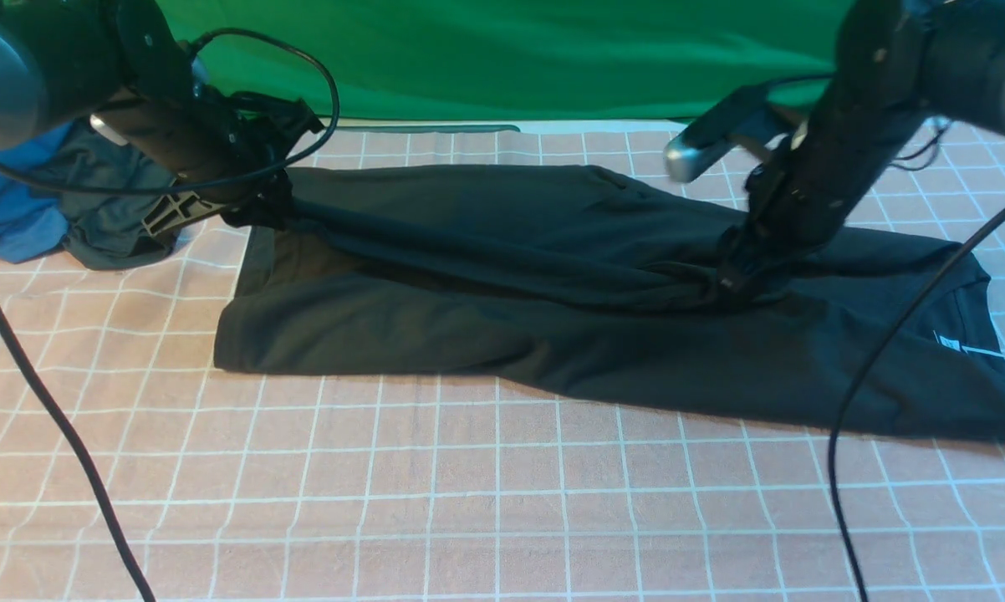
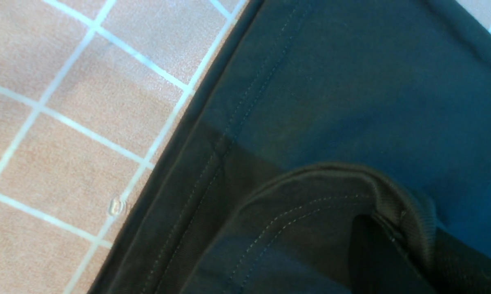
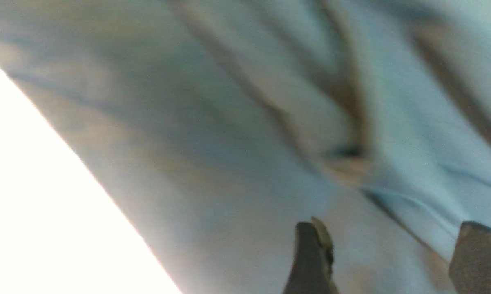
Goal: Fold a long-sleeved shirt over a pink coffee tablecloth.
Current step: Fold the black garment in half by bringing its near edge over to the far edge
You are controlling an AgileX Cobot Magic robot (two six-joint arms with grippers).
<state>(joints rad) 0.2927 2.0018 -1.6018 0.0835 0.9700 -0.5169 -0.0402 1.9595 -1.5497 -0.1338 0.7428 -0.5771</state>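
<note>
Pink tablecloth (image 1: pixel 502 502) spreads nearest you, the black shirt (image 1: pixel 553 334) across its middle; your left gripper (image 1: pixel 256 213) pinches the far-left hem, seemingly to hold the fold taut, while your right gripper (image 1: pixel 732 280) sits wide open on the shirt's right side.

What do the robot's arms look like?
Both are black with rounded grey joint caps. The left arm has a looping black cable, and the left end effector has a lattice-patterned finger. The right arm carries a silver tube, with another black cable beside it.
</note>
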